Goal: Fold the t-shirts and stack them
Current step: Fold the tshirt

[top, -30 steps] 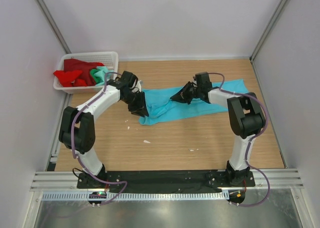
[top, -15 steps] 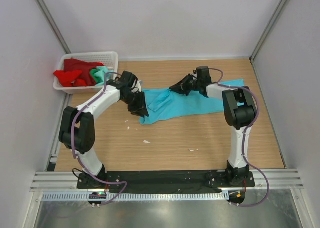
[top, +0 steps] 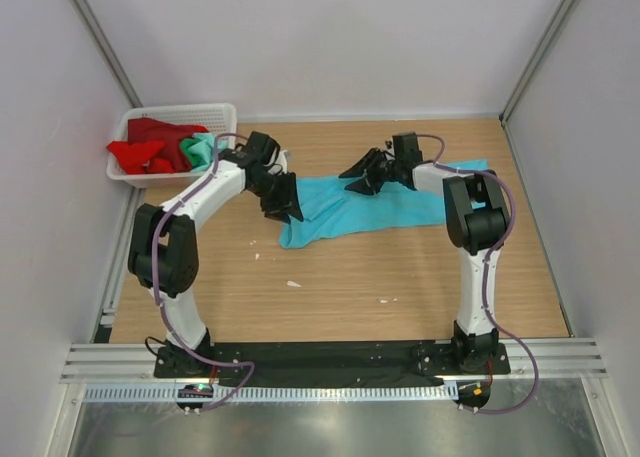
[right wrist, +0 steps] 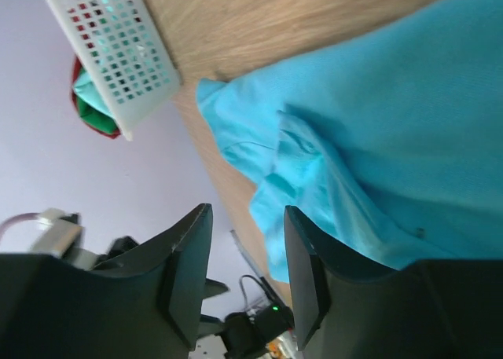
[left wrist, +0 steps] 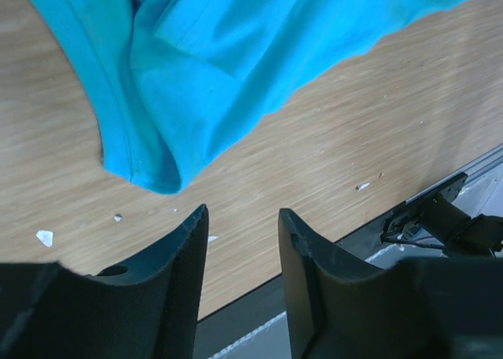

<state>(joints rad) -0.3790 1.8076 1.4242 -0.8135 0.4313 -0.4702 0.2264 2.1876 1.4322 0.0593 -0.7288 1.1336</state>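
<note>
More t-shirts, bright red, dark red, green and mint green, lie bunched in the white basket (top: 222, 115) at the upper left of the top view, so the task looks barely begun. Right of the basket, the left gripper (top: 287, 207) hangs over the left end of the turquoise t-shirt (top: 400, 202). Its jaws are parted a moderate way with nothing between them, and in its wrist view the rumpled corner of the cloth lies beyond the fingertips. The turquoise t-shirt sprawls across the middle of the tabletop (top: 350, 287), slanting up toward the right, creased and partly doubled over at its left end. At its upper edge the right gripper (top: 356, 179) is likewise parted and empty, above a puckered ridge of fabric. The likely trouble is that closing on a doubled fold would pinch several layers, and the shirt would lift as a clump instead of spreading. A gripper that comes down short of the hem may close on air or scrape the wood. Uneven pulls could twist the cloth or drag it toward the tabletop's edge.
</note>
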